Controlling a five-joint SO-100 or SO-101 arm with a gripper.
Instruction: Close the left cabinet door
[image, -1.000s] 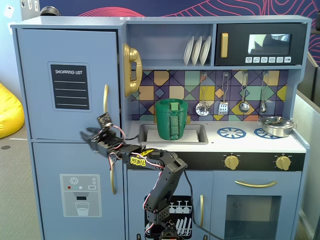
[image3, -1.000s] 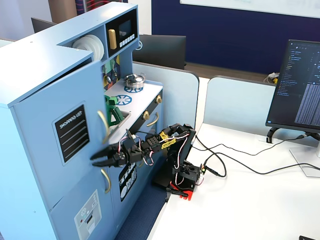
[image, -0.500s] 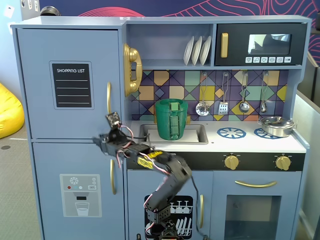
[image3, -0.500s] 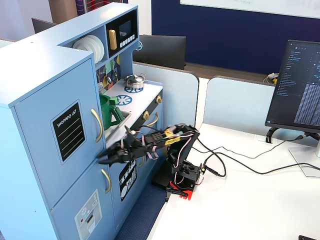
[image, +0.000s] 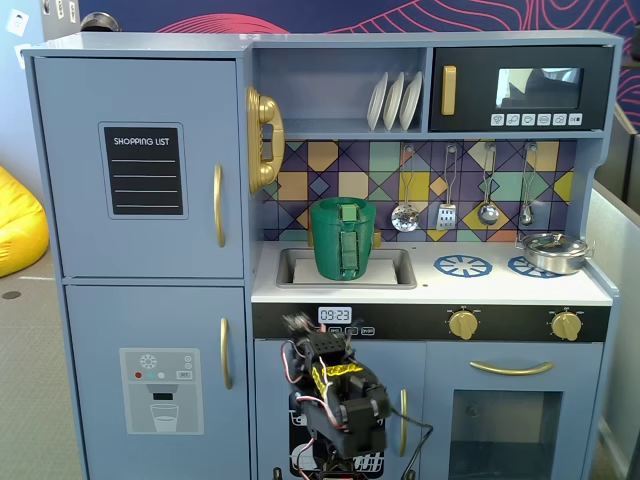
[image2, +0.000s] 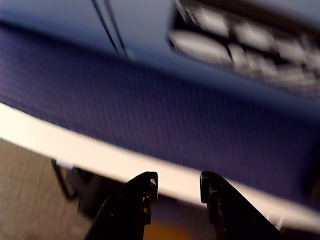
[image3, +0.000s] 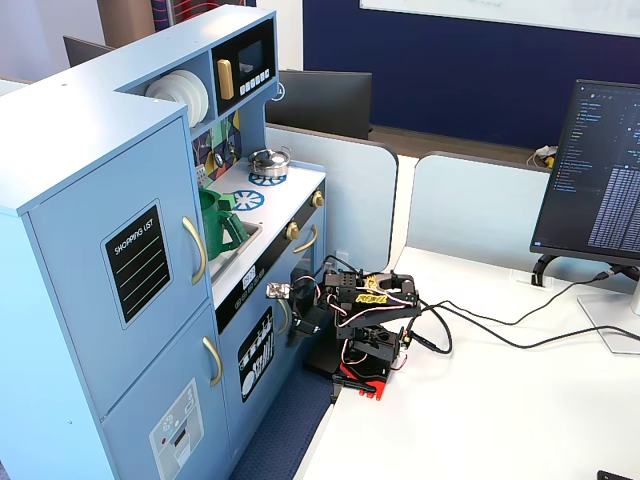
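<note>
The left cabinet door (image: 140, 250) is a light-blue panel with a black "SHOPPING LIST" board and a curved gold handle (image: 218, 205). It lies flush with the cabinet front in both fixed views (image3: 90, 260). My arm is folded low in front of the kitchen's lower middle. My gripper (image: 298, 325) sits below the door, to its right, near the clock panel, well apart from it (image3: 278, 291). In the wrist view my gripper (image2: 177, 180) is open and empty, its black fingers (image2: 145, 187) apart. That view is blurred and does not show the door.
Below it is the light-blue door with the dispenser graphic (image: 160, 390). A green pitcher (image: 343, 240) stands in the sink, a pot (image: 553, 250) on the stove, a gold phone (image: 262, 140) beside the door. My base stands on a white table (image3: 480, 420) with cables (image3: 500, 330) and a monitor (image3: 600, 170).
</note>
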